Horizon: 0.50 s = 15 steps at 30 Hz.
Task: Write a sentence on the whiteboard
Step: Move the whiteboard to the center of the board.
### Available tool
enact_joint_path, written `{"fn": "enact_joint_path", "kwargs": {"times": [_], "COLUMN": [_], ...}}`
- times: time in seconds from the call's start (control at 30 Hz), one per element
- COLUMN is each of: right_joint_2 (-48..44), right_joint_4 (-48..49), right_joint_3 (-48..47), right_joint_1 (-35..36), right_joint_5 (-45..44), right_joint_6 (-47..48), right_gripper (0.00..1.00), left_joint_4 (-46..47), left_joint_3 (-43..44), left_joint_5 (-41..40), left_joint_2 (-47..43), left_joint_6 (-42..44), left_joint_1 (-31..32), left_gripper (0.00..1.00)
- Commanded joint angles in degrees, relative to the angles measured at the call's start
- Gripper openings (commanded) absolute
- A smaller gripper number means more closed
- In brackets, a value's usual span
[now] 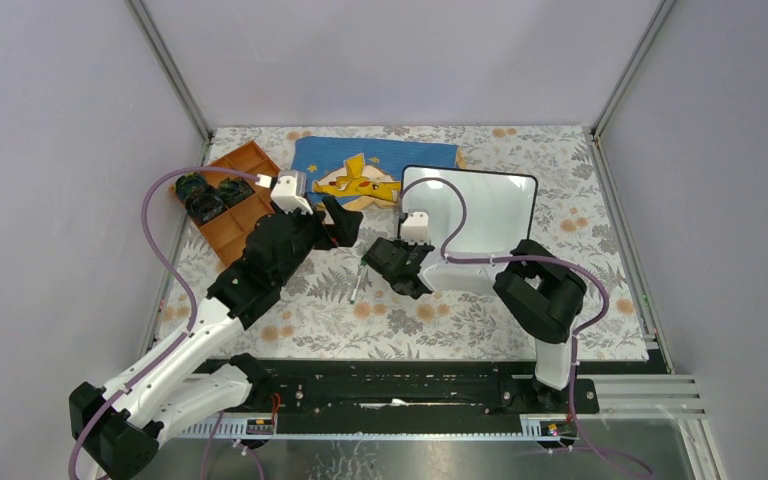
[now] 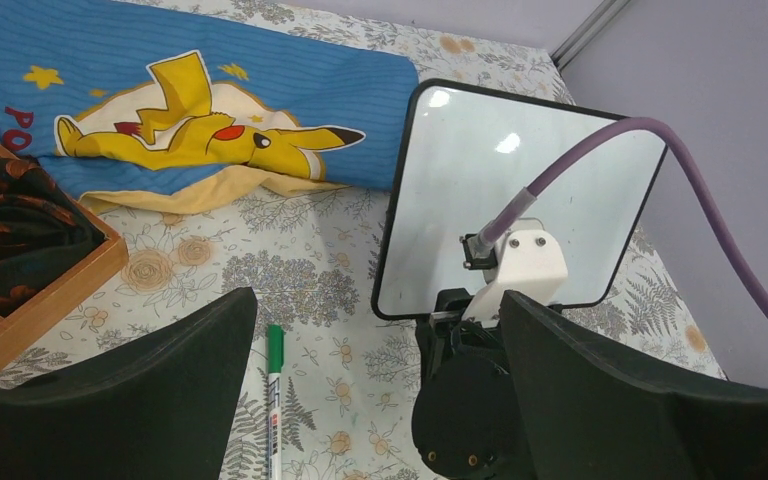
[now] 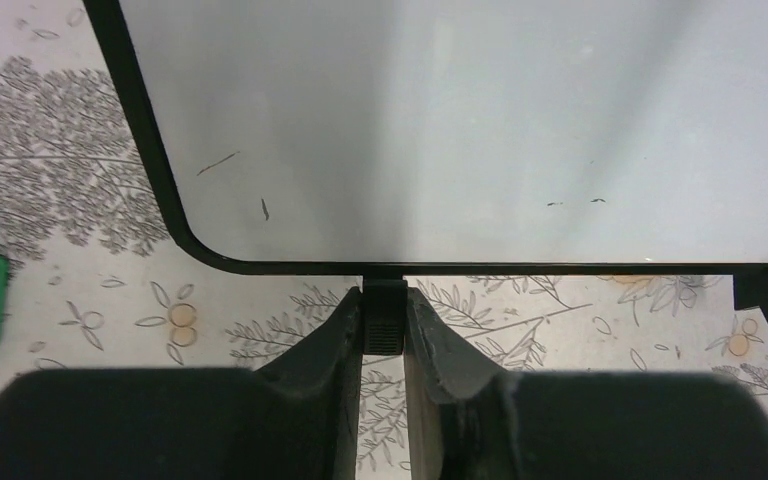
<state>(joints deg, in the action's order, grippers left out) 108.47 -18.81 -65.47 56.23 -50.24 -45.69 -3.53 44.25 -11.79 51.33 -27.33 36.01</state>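
Observation:
The whiteboard [image 1: 485,205] lies flat at the back right of the floral table. Its glossy face [image 3: 460,120] shows only a few tiny dark marks, and no green sentence is visible. My right gripper [image 3: 384,305] is shut on a small black foot [image 3: 384,325] at the board's near edge. It sits at the board's near-left part in the top view [image 1: 415,252]. A green-capped marker [image 2: 274,400] lies on the table left of the board and also shows in the top view [image 1: 358,285]. My left gripper [image 2: 378,300] is open and empty high above the table, behind and to the left of the marker.
A blue Pikachu cloth [image 1: 360,170] lies at the back, left of the board. A brown wooden tray [image 1: 222,205] with dark round items stands at the back left. Grey walls enclose the table. The right arm's purple cable [image 2: 600,150] arches over the board.

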Motion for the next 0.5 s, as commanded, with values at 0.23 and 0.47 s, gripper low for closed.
{"fn": "enact_joint_path", "kwargs": {"times": [0.23, 0.47], "right_joint_2": [1.61, 2.9], "right_joint_4": [-1.53, -1.58], "right_joint_3": [-3.44, -3.29], "right_joint_1": [0.38, 0.43], "right_joint_5": [-6.54, -5.55], "right_joint_6": [-0.01, -0.48], "right_gripper": [0.0, 0.0], "left_joint_4": [0.72, 0.72], "left_joint_3": [0.78, 0.76], "left_joint_5": [-1.19, -1.16], "left_joint_2": [0.2, 0.51], "left_joint_6": [0.61, 0.61], "left_joint_1": [0.47, 0.47], "left_gripper": [0.99, 0.99]}}
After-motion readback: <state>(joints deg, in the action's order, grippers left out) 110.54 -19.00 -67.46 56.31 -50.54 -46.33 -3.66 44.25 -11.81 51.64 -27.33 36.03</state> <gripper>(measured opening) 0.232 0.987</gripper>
